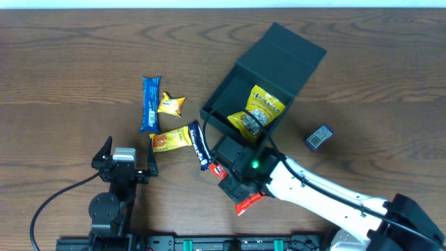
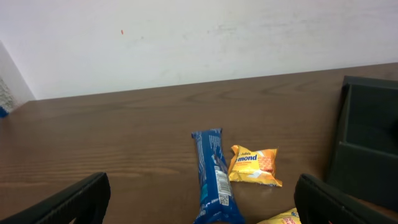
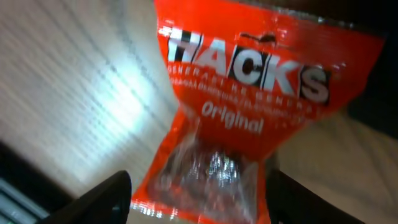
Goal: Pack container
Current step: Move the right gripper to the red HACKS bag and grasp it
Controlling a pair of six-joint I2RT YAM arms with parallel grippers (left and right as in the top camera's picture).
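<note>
Right wrist: I am watching the right gripper (image 3: pixel 199 205) with its jaws standing apart, released. The red packet (image 3: pixel 239 106) is lying loose between them, its long axis running straight away from the gripper. I cannot tell whether it is resting on the desk (image 3: pixel 81 93).

Overhead: the red packet is showing outside the container (image 1: pixel 223 92), just near of it under the right arm, so the container is lying straight to the far side. Its lid (image 1: pixel 289 50) is leaning away far right, leaving the near-left rim open for entry. I am judging the right arm the nearer one.

Left wrist: the left gripper (image 2: pixel 205 208) is gaping wide and empty. The blue bar (image 2: pixel 214 177) is lying lengthwise just ahead, the container's wall is at the right, and open desk is stretching left.
</note>
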